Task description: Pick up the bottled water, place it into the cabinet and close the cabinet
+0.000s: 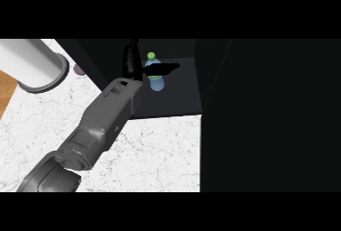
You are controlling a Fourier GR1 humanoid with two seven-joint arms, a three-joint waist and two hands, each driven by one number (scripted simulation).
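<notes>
Starting at the left edge of the frame, a strip of wooden surface (5, 92) is seen beside the white marbled counter (160, 149). In the upper left a white cylinder (30, 61) with a grey rim is standing on the counter, and a small pale object, too indistinct to be named, is partly seen just right of it.

From the lower left corner the grey left forearm (100, 122) is stretched diagonally up toward the top centre, where the black left hand (162, 69) is held inside the open cabinet (180, 97). One black part of the hand is raised toward the top of the frame; another is laid sideways to the right, across the bottled water (157, 84).

The bottle is found within the dark cabinet, at the upper centre of the frame, immediately right of the wrist. Its green cap (152, 56) is shown above the black crossing part and its pale blue body below it, so the hand is overlapped with the bottle at its upper portion. Whether the hand is closed round the bottle cannot be told against the dark interior.

The right side of the frame is filled by a tall dark panel (266, 113).
</notes>
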